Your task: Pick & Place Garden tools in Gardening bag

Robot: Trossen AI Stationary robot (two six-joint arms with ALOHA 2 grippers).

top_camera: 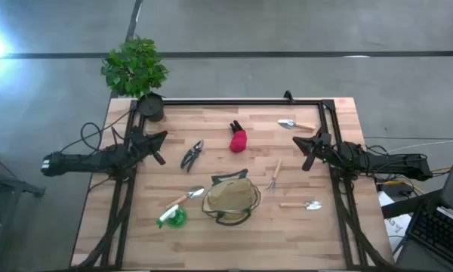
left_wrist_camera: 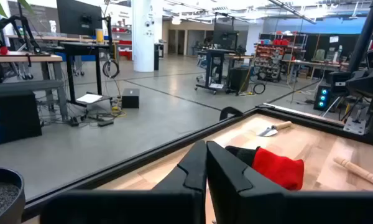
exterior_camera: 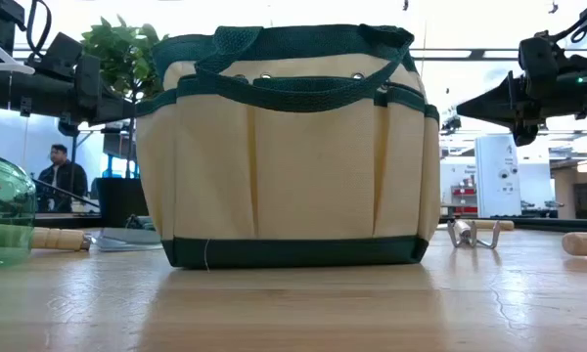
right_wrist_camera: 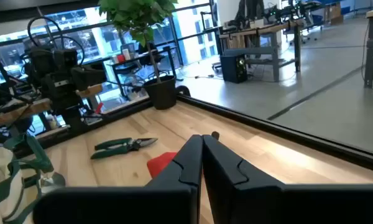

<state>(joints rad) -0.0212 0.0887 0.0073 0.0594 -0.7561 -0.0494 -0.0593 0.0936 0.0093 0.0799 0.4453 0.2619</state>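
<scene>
The tan gardening bag point(top_camera: 230, 198) with green trim stands on its base at the table's near middle; it fills the low view point(exterior_camera: 289, 147). Around it lie dark pruning shears point(top_camera: 192, 155), a red-and-black item point(top_camera: 238, 140), a hand rake point(top_camera: 274, 175), three wooden-handled trowels point(top_camera: 296, 125) point(top_camera: 302, 205) point(top_camera: 185, 198) and a green-and-white piece point(top_camera: 171, 217). My left gripper point(top_camera: 158, 146) is shut and empty above the table's left side, left of the shears. My right gripper point(top_camera: 303, 149) is shut and empty above the right side, right of the rake.
A potted green plant point(top_camera: 136, 68) in a black pot point(top_camera: 151, 106) stands at the far left corner. A black frame rail point(top_camera: 241, 101) runs along the table's far edge and down both sides. A person point(exterior_camera: 64, 176) sits in the room beyond the table.
</scene>
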